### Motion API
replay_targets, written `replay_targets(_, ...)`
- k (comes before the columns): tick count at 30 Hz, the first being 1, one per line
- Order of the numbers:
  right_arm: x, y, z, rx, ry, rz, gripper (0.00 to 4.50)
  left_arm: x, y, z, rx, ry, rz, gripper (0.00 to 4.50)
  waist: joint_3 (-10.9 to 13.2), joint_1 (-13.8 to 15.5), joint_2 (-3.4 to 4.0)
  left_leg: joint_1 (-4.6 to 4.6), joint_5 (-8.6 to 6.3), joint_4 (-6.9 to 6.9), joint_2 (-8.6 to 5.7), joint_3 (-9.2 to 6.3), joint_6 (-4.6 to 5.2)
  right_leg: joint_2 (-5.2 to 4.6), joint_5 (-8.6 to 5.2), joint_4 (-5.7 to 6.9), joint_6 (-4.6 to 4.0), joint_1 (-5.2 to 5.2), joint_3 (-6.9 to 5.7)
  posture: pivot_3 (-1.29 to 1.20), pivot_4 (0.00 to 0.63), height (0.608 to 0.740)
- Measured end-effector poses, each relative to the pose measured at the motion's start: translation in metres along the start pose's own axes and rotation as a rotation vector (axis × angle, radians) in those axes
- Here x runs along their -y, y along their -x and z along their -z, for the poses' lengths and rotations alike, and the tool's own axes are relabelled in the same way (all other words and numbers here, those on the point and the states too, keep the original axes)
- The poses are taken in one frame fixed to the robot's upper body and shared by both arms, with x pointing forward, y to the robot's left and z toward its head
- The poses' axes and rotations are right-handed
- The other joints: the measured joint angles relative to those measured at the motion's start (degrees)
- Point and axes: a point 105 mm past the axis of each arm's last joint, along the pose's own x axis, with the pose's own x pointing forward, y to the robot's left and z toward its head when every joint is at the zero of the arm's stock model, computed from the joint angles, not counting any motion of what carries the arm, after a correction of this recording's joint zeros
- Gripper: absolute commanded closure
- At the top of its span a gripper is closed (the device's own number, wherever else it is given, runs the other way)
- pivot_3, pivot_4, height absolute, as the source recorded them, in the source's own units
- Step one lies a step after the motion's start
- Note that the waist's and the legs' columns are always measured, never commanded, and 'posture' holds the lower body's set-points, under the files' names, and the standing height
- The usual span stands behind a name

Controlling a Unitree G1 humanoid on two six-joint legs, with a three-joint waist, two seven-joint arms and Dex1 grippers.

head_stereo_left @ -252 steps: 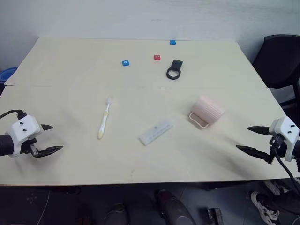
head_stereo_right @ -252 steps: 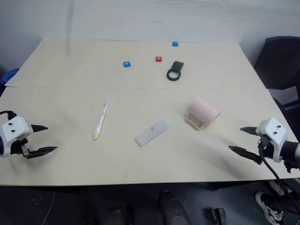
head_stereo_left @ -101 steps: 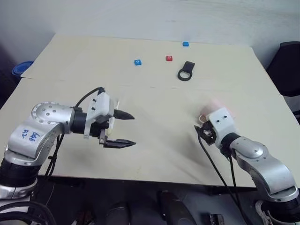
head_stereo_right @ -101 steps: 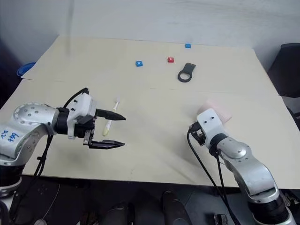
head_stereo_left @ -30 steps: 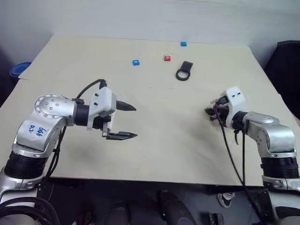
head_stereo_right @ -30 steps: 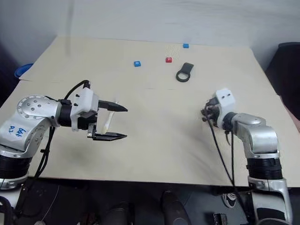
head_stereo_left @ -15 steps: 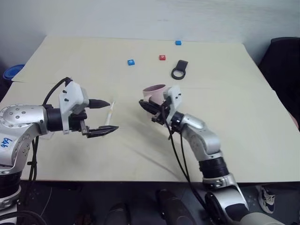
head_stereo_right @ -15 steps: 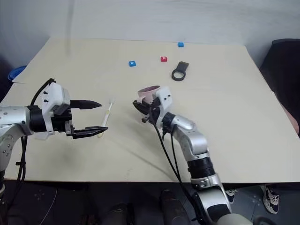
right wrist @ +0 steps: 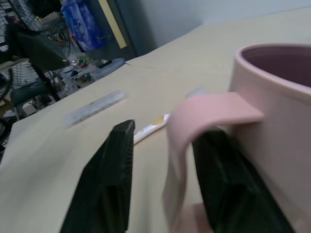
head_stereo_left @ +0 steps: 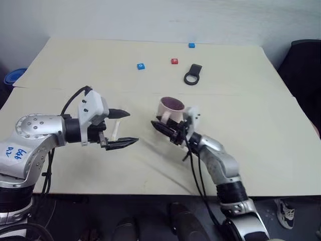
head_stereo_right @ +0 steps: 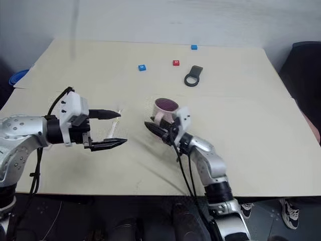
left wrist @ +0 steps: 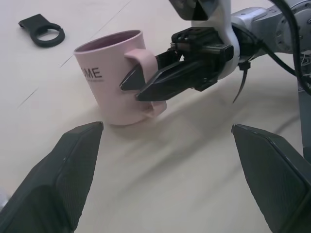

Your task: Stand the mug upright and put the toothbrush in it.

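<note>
Standing upright near the middle of the left eye frame, the mug [head_stereo_left: 169, 108] has its dark mouth up on the desk [head_stereo_left: 251, 100], so the first half of the task looks done. The right end effector [head_stereo_left: 168, 131] has its fingers parted either side of the loop handle, one threaded through the loop, apparently letting go rather than gripping. The left end effector [head_stereo_left: 120, 128] hovers to the left of centre, spread wide and empty, seemingly lined up for the toothbrush [head_stereo_left: 116, 126], which lies flat behind its fingers, well apart from the mug. Toward the upper middle lie a black ring-shaped holder [head_stereo_left: 190, 76] and small blue [head_stereo_left: 140, 66] and red [head_stereo_left: 174, 61] blocks, none in the way; the right arm beside the mug could crowd the drop.
</note>
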Motion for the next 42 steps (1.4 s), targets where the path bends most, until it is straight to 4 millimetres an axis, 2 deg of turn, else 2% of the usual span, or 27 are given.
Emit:
replay_targets(3,-0.013,0.014,-0.009,-0.05,0.068,-0.058,1.05,0.004,-0.012,-0.002,0.017,0.0,0.042,0.0,0.0,-0.1,0.01,0.07,0.02,0.04,-0.05,0.0,0.02,0.11,0.0,0.03,0.0,0.01,0.03,0.0,0.15,0.74)
replay_targets(6,-0.017,0.027,0.002,-0.184,0.176,-0.082,0.22,0.003,-0.017,-0.008,0.033,-0.014,0.055,0.0,0.0,0.0,0.01,0.14,0.05,0.05,-0.32,-0.01,0.04,0.4,-0.01,0.07,-0.01,0.04,0.08,0.0,0.15,0.74)
replay_targets(8,-0.01,0.04,0.008,-0.259,0.21,-0.055,0.22,-0.001,-0.018,-0.008,0.041,-0.009,0.049,0.0,0.0,0.1,0.02,0.14,0.06,0.05,-0.4,0.0,0.07,0.36,-0.01,0.07,-0.01,0.04,0.12,0.0,0.15,0.74)
replay_targets(11,0.003,0.056,0.005,-0.328,0.255,-0.011,0.22,-0.007,-0.02,-0.004,0.038,0.009,0.039,0.0,0.0,0.1,0.02,0.12,0.08,0.05,-0.49,0.02,0.11,0.25,-0.01,0.03,0.01,0.04,0.15,0.0,0.15,0.74)
replay_targets(17,0.008,0.074,-0.006,-0.379,0.304,0.021,0.22,-0.01,-0.023,-0.005,0.053,0.007,0.03,0.0,0.0,0.5,0.02,0.1,0.07,0.03,-0.48,-0.02,0.13,0.16,-0.05,0.02,0.08,0.04,0.15,0.0,0.15,0.74)
replay_targets(24,0.009,0.096,-0.007,-0.456,0.317,0.037,0.1,-0.014,-0.021,0.008,0.025,0.057,-0.02,0.0,0.0,1.4,0.03,0.1,0.1,0.03,-0.48,-0.02,0.21,0.08,-0.05,0.04,0.12,0.04,0.15,0.0,0.15,0.74)
replay_targets(25,0.008,0.101,-0.008,-0.477,0.318,0.036,0.1,-0.018,-0.02,0.012,0.003,0.071,-0.049,0.0,0.0,1.5,0.03,0.1,0.11,0.04,-0.49,-0.03,0.22,0.08,-0.06,0.04,0.13,0.05,0.15,0.0,0.15,0.74)
replay_targets(27,0.004,0.128,-0.022,-0.552,0.312,0.016,0.1,-0.049,-0.011,0.038,-0.141,0.166,-0.257,0.0,0.1,2.3,0.1,0.1,0.12,0.06,-0.78,-0.09,0.32,0.02,-0.06,0.03,0.24,0.1,0.15,0.0,0.15,0.74)
replay_targets(29,0.001,0.138,-0.042,-0.557,0.333,0.012,0.1,-0.074,-0.002,0.056,-0.214,0.255,-0.429,0.0,0.1,2.9,0.08,0.09,0.17,0.09,-0.83,-0.12,0.41,0.0,0.0,-0.02,0.35,0.16,0.14,0.0,0.15,0.74)
replay_targets(31,-0.017,0.144,-0.061,-0.55,0.332,-0.062,0.1,-0.086,-0.01,0.062,-0.216,0.344,-0.503,0.0,0.1,3.3,-0.01,0.07,0.17,0.1,-0.82,-0.19,0.44,-0.04,0.01,-0.06,0.38,0.21,0.09,0.0,0.15,0.74)
replay_targets(35,-0.058,0.147,-0.078,-0.534,0.272,-0.248,0.1,-0.097,-0.043,0.057,-0.181,0.482,-0.513,0.0,0.1,4.6,-0.08,-0.08,0.15,0.12,-0.83,-0.29,0.47,-0.08,0.03,-0.18,0.41,0.2,-0.01,0.0,0.15,0.74)
replay_targets(39,-0.063,0.142,-0.09,-0.506,0.316,-0.262,0.1,-0.105,-0.064,0.052,-0.195,0.534,-0.499,0.0,0.1,4.6,-0.11,-0.08,0.14,0.12,-0.86,-0.24,0.48,-0.13,0.05,-0.23,0.45,0.18,0.03,0.0,0.15,0.74)
replay_targets(42,-0.056,0.136,-0.099,-0.479,0.38,-0.218,0.1,-0.106,-0.077,0.07,-0.285,0.604,-0.498,0.0,0.1,4.5,-0.11,-0.09,0.14,0.1,-0.9,-0.21,0.48,-0.11,0.05,-0.23,0.45,0.13,0.05,0.0,0.15,0.74)
